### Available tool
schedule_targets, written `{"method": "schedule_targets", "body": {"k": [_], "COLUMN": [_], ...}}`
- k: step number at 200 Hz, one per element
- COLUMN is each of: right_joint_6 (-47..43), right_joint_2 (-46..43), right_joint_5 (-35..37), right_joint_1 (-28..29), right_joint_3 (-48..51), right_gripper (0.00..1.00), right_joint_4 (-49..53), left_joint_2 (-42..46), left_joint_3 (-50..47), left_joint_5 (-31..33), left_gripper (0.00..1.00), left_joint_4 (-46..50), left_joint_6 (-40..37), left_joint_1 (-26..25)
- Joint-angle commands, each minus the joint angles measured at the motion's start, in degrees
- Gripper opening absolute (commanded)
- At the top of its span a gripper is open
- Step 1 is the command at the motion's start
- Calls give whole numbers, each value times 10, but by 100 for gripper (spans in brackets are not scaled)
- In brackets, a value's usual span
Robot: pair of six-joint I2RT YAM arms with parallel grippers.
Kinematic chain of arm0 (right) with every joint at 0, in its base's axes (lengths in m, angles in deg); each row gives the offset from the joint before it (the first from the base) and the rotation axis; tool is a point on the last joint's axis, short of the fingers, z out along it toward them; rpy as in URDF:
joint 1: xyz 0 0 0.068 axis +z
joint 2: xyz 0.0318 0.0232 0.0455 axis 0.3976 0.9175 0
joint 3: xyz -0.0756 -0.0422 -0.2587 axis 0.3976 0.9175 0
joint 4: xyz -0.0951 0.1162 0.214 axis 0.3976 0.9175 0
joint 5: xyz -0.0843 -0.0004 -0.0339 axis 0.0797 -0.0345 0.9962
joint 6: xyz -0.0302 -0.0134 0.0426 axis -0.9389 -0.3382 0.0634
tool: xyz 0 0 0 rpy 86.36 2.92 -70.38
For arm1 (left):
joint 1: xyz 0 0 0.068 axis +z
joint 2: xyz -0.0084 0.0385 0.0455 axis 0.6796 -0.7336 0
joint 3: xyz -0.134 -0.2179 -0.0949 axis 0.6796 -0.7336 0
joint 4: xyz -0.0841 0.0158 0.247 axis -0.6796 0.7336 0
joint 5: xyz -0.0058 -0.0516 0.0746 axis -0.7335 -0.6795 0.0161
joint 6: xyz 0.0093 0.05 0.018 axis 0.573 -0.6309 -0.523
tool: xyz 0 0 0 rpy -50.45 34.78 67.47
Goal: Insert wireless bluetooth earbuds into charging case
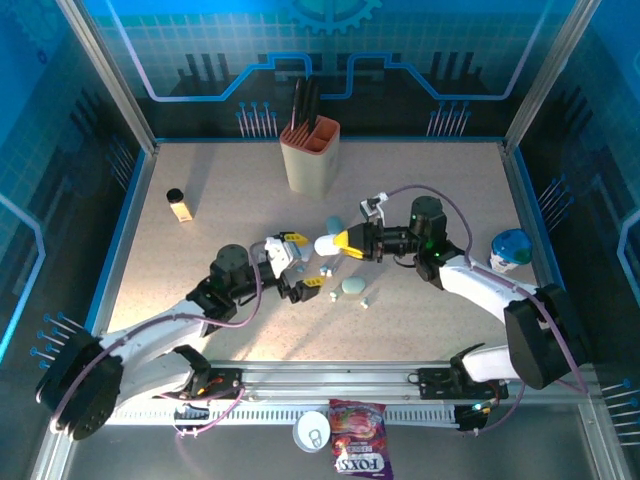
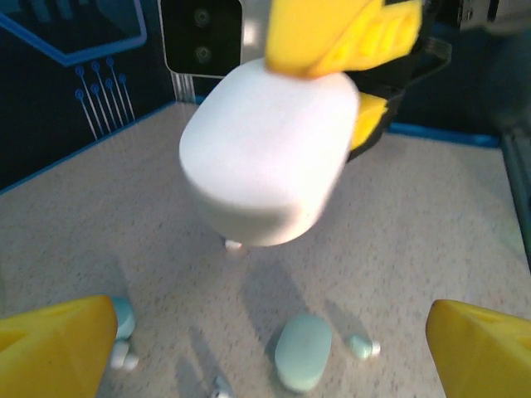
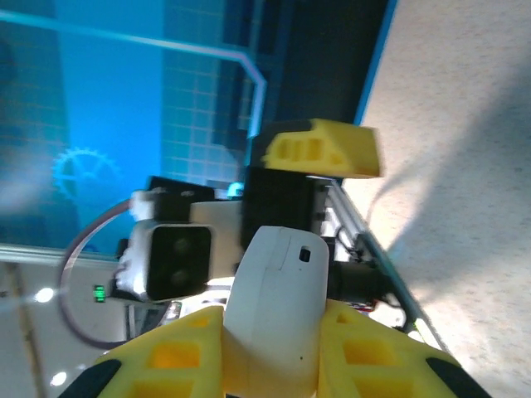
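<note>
The right gripper (image 3: 274, 332) is clamped on a white case (image 3: 278, 298), its yellow fingers pressing the two flat sides. It holds the case off the table, out over the middle of the work surface. In the top view the case (image 1: 327, 244) sticks out from the right gripper (image 1: 345, 243) toward the left arm.

The left gripper (image 1: 303, 261) faces it with jaws spread wide and nothing between them. In the left wrist view its two yellow fingers (image 2: 54, 348) sit at the bottom corners, well apart. The white case (image 2: 265, 162) hangs in front of them, clear of both.

Below the case, the earbuds (image 2: 361, 347) lie loose on the speckled table (image 2: 431, 224). One small pale piece rests just beside a pale teal case (image 2: 303, 352), which lies flat. Two more tiny white bits lie near the left finger (image 2: 124, 358), and another sits under the held case. From above, these bits (image 1: 364, 302) are scattered around the teal case (image 1: 352, 287), between the two arms. A second pale teal rounded piece (image 1: 333, 224) lies just beyond the white case.

Further out, a tan holder (image 1: 312, 155) with dark handles stands at the back of the table. A small black-capped bottle (image 1: 178, 205) stands to the left and a teal-lidded jar (image 1: 511, 248) to the right. A candy bag (image 1: 360, 452) lies at the near edge.
</note>
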Motion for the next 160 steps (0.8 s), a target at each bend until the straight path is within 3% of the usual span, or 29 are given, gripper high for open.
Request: {"method": "schedule_targets", "body": {"k": [1,31,51,72,106,160], "right_joint_6": [160,278,311,303,283,296], "right_joint_2": [12,39,46,35,21,20], "right_joint_5": [-31,-9,0,5,6,15], "right_joint_1": [-7,-7,-6,-6,-6,-5], "right_joint_3": [18,36,46,54,52,51], "right_gripper": [15,14,14,13,12,12], "right_joint_4": [-211,-354,-396,-377,-340,-355], "left_joint_2": [-56,-154,-173,-174,-171,-178], "left_joint_3": [-13,-5,19,27,39,59], "left_joint_5": [-64,-118,-142,-149,-162,-185], "left_gripper": [96,92,89,87,75,65], "left_joint_4": [-232,-409,-409,-409,-409,-409], "left_joint_6": [65,112,128,131,157,173], "left_joint_1": [13,24,27,27,27,26]}}
